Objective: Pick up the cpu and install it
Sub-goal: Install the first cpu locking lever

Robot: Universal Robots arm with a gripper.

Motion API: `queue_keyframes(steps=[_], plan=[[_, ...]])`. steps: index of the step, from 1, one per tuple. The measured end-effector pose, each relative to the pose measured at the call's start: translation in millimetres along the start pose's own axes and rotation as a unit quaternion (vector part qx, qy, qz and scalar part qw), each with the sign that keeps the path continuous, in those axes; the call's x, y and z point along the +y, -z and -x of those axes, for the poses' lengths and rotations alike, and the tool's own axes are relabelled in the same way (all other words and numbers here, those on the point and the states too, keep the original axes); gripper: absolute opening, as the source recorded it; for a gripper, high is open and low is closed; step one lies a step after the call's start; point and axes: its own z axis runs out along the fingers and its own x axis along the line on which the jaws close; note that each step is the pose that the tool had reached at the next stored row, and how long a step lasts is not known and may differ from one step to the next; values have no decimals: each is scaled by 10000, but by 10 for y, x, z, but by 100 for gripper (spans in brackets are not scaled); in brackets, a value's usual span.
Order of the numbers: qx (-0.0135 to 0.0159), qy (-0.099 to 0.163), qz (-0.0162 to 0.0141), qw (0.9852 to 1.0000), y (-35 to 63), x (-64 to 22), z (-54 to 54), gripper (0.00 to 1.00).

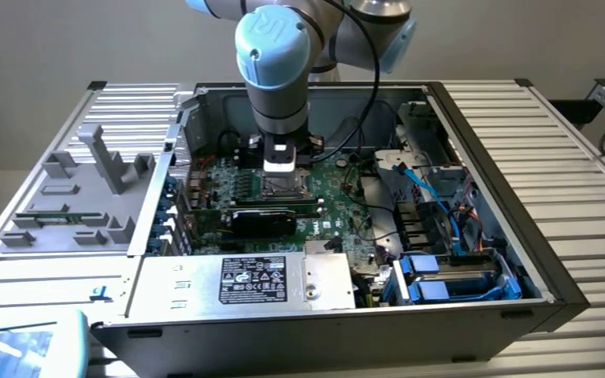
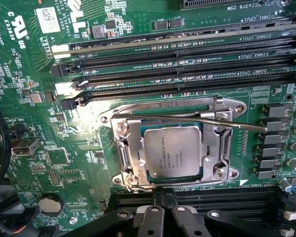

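The cpu, a silver-grey square chip, lies flat inside the metal socket frame on the green motherboard. A thin lever rod runs across the frame just past the chip. My gripper hangs over the near edge of the socket, its two dark fingers drawn together with nothing between them. In the exterior view the gripper points down at a slant over the socket in the open computer case.
Several long memory slots run beside the socket, and a row of small square components flanks it. A silver labelled box, blue cables and the case walls surround the board. A grey holder tray sits at the exterior view's left.
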Motion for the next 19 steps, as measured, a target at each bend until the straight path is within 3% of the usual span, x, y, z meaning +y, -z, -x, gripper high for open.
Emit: queue_keyframes(steps=[19], plan=[[0,0,1,10000,-10,-9,-6,12]])
